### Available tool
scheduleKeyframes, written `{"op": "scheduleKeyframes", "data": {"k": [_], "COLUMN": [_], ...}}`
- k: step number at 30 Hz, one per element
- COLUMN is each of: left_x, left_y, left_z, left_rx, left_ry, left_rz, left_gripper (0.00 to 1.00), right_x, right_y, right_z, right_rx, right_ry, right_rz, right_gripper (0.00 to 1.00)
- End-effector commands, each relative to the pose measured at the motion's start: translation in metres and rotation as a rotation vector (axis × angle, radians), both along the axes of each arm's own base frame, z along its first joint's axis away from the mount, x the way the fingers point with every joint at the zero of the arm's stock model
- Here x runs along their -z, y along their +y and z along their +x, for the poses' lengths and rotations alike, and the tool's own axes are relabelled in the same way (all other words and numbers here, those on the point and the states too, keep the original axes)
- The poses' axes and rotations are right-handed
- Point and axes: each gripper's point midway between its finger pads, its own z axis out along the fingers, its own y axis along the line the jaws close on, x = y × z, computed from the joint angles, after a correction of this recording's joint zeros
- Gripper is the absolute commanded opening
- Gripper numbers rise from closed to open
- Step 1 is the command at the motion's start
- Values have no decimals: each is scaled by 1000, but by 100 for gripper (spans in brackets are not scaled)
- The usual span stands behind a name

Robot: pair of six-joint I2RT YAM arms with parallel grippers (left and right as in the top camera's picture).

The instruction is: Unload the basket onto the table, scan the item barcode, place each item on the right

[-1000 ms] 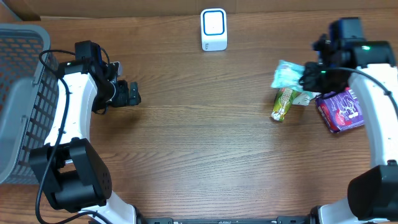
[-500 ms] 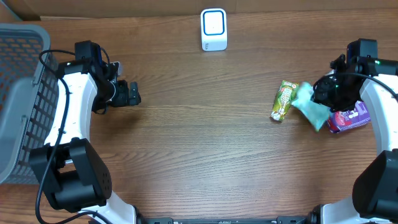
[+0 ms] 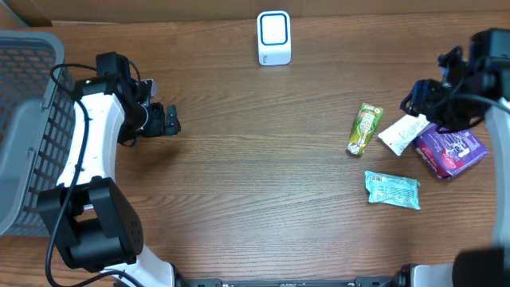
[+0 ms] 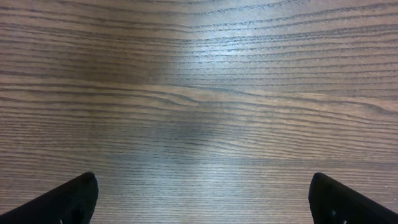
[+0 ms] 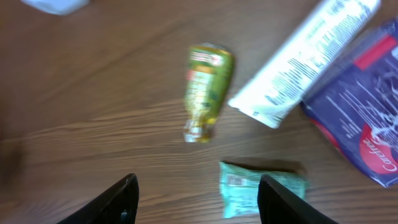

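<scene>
A: Nearest first. What could go wrong?
B: The teal packet (image 3: 392, 190), probably the item, lay flat and alone near the front edge of the table (image 3: 255, 199). It was thin film, so a pinch could slip or scrape the wood. Print was too blurred to find the barcode.
A: Jaws?
B: The right gripper (image 5: 196, 186) was parted and empty, by the pile. The left gripper (image 4: 202, 193) was spread wide and empty over bare wood.
A: Further back?
B: The green-yellow sachet (image 3: 364, 128), white packet (image 3: 402, 133) and purple pouch (image 3: 450, 149) were crowded together, so a wrong pick was possible. The scanner (image 3: 273, 37) sat well apart at the far edge.

Teal packet (image 3: 392, 190) lying flat, crosswise, white blue-ringed scanner (image 3: 274, 37) standing well apart
</scene>
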Motion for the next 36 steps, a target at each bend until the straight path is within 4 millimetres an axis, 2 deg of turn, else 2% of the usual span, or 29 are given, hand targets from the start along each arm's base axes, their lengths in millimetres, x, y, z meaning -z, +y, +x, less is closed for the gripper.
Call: {"op": "scheduleKeyframes", "data": {"k": [1, 2, 4, 8, 12, 16, 21, 27, 30, 36], "left_x": [-6, -6, -6, -6, -6, -6, -6, -6, -6, -6], "left_y": [-3, -3, -3, -3, -3, -3, -3, -3, -3, -3], "left_z": [0, 0, 0, 0, 0, 0, 0, 0, 0, 0], "left_rx": [26, 26, 26, 26, 26, 26, 26, 26, 26, 26], "left_ry": [-19, -18, -19, -18, -18, -19, -19, -18, -18, -19], "left_rz": [7, 7, 7, 7, 7, 7, 7, 7, 7, 7], "left_gripper": [100, 100, 99, 100, 100, 100, 100, 100, 99, 100], "right_x": [-60, -73, -94, -126, -143, -153, -162, -158, -144, -107], "right_y": [28, 32, 37, 47, 50, 30, 13, -1, -2, 2], "right_z": [-18, -27, -45, -88, -117, -134, -151, -155, -149, -123], "right_rx": [-105, -115, -116, -112, -116, -56, 34, 106, 70, 48], "right_ry": [-186, -220, -277, -376, -451, -522, -573, -617, -658, -833], "right_rz": [48, 43, 41, 65, 52, -84, -167, -223, -260, -271], "right_gripper": [62, 69, 100, 100, 100, 100, 100, 100, 100, 100]}}
